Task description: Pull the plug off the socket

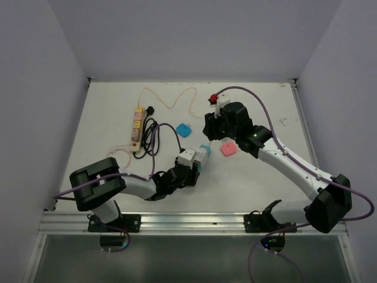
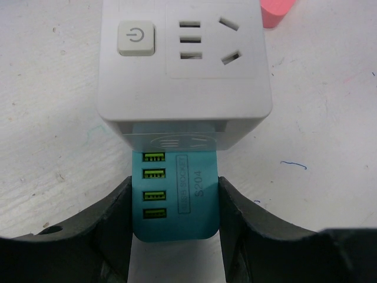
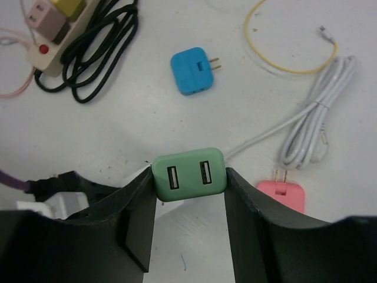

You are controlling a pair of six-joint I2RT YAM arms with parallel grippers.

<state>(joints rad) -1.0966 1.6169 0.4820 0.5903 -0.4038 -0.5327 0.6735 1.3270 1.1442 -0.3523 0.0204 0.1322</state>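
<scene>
Two grippers, both occupied. Nearest my bases, my left gripper (image 2: 175, 191) has its fingers (image 2: 112, 218) pressed flat against the sides of the teal USB block (image 2: 194, 194), which runs in under the white socket cube (image 2: 206, 100). I judge that I hold it there to pin the socket down, so it could not come along when the plug was drawn. Up and away from the cube, my right gripper (image 3: 189, 177) pinches the green plug (image 3: 188, 174) by its two flanks, ports facing my wrist camera, a grip that allowed a straight pull away from the socket. In the top view the plug is held high above the table, away from the cube; it is not seated in the socket. Counting: four USB ports on the teal block, two on the green plug, one power button on the cube. Farther out on the table (image 3: 118, 130) lie two loose adapters, a pink adapter (image 3: 283, 194) just beside my right finger and a blue adapter (image 3: 189, 71) beyond, each showing two pins. Then come one coiled white cable (image 3: 312, 124), one yellow cable (image 3: 294, 72) and, off to the left, one power strip (image 3: 50, 47) with one black cord (image 3: 100, 53) bundled against it.
</scene>
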